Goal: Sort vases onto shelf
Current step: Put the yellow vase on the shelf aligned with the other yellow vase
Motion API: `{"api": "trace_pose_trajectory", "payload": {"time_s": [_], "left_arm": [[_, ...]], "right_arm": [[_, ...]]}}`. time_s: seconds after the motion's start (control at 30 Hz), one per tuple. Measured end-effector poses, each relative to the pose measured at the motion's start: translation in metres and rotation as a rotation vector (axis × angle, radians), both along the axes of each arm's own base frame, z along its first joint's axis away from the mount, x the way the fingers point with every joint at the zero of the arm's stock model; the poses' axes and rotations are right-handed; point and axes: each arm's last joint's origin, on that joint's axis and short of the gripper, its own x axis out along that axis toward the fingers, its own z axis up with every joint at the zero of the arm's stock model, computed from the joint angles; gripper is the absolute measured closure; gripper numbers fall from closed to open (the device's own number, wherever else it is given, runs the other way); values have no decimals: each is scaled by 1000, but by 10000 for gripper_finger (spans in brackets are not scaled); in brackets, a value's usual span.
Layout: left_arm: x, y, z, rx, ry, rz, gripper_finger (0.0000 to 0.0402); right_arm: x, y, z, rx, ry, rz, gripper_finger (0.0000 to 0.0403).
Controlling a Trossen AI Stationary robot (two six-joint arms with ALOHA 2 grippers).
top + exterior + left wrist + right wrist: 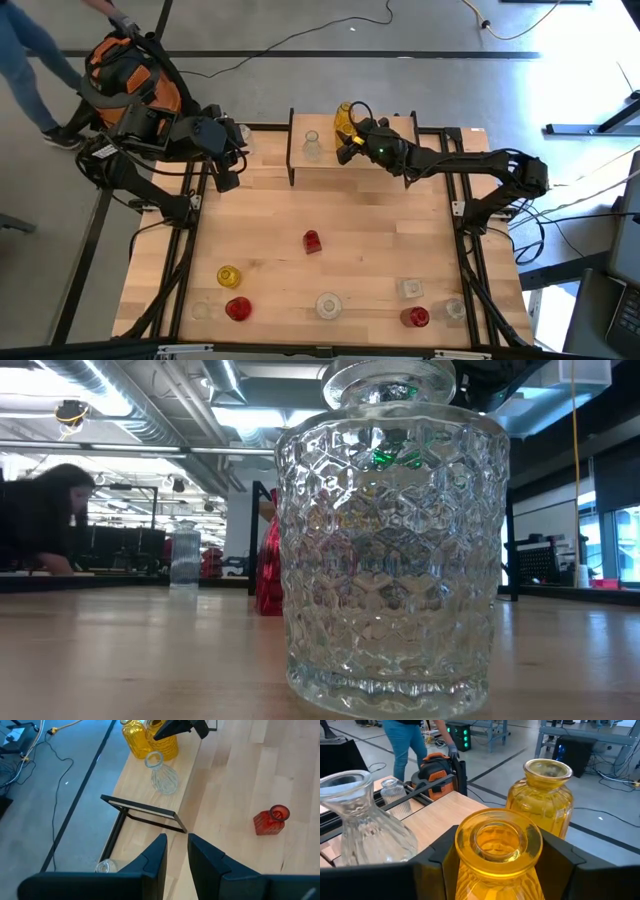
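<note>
Three vases are seen on the shelf (400, 165), upper centre; the third, a yellow vase (499, 851), sits between the right gripper's (352, 146) part-open jaws; the left gripper (176, 851) stands narrow and empty; nine remain on the table (370, 215)

clear faceted vase (392, 550): close up, standing upright on the wooden tabletop (130, 660) | red vase (268, 565): farther back, partly behind it | small clear ribbed vase (185, 555): beyond, well apart | person (40, 520): far side, leaning over
</note>
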Motion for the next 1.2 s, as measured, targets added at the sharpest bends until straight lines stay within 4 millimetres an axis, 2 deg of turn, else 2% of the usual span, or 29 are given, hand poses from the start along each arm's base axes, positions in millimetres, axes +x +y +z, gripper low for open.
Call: {"api": "trace_pose_trajectory", "payload": {"time_s": [0.23,0.53,0.67,0.8,0.97,1.07,1.2], "left_arm": [[0,0,0,-1,-1,1,333],[0,0,0,-2,-4,0,333],[0,-1,0,-21,-4,-13,333],[1,-1,0,-30,-9,-4,333],[1,-1,0,-33,-11,-1,333],[0,-1,0,-34,-12,0,333],[0,-1,0,-34,-12,1,333]], "right_arm": [[0,0,1,22,-29,6,205],[0,0,1,31,-45,-20,113],[0,0,4,25,-50,-30,94],[2,-1,22,16,-51,-44,98],[5,-1,50,36,36,-15,109],[4,2,65,140,72,81,111],[4,15,73,358,92,302,111]]}}
